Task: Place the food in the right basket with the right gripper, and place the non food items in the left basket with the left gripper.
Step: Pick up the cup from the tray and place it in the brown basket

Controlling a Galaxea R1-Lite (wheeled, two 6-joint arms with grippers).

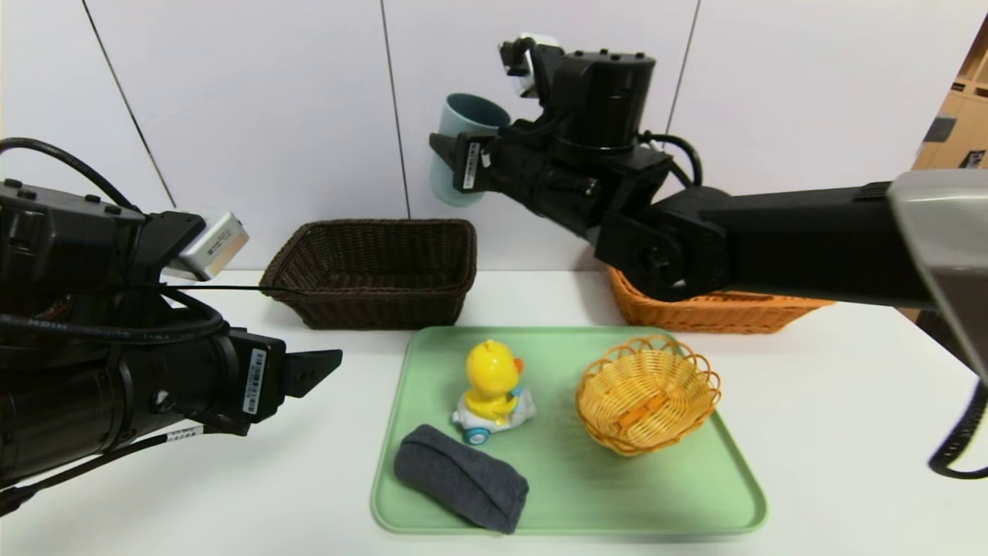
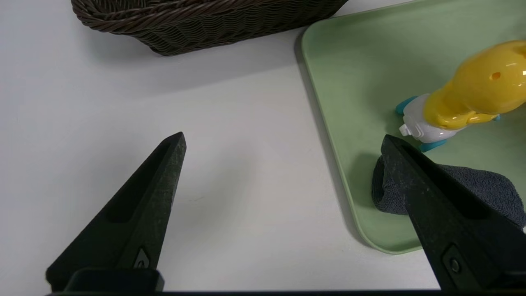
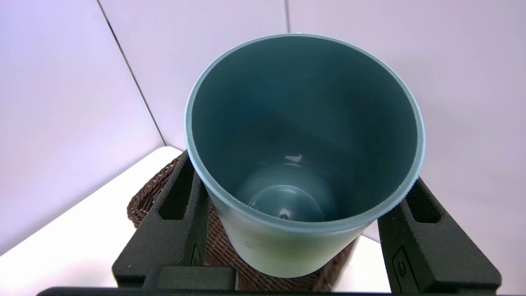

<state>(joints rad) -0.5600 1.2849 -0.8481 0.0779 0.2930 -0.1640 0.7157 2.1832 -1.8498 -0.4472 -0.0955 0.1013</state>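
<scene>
Black right jaws (image 3: 302, 242) clamp your cup (image 3: 304, 164), raised above the brown basket (image 1: 370, 270); left jaws (image 2: 283, 205) gape empty over the surface. Duck (image 1: 492, 386) and pouch (image 1: 461, 477) wait on the tray (image 1: 679, 494). Most sorting looks undone. No bread shows, and the arm hides most of the orange basket (image 1: 695, 315).

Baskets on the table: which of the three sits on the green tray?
The small round yellow basket; the dark brown basket and orange basket stand behind the tray.

The left pincer (image 2: 283, 139) hangs spread over white table, one tip overlapping the grey pouch (image 2: 485, 185).
</scene>
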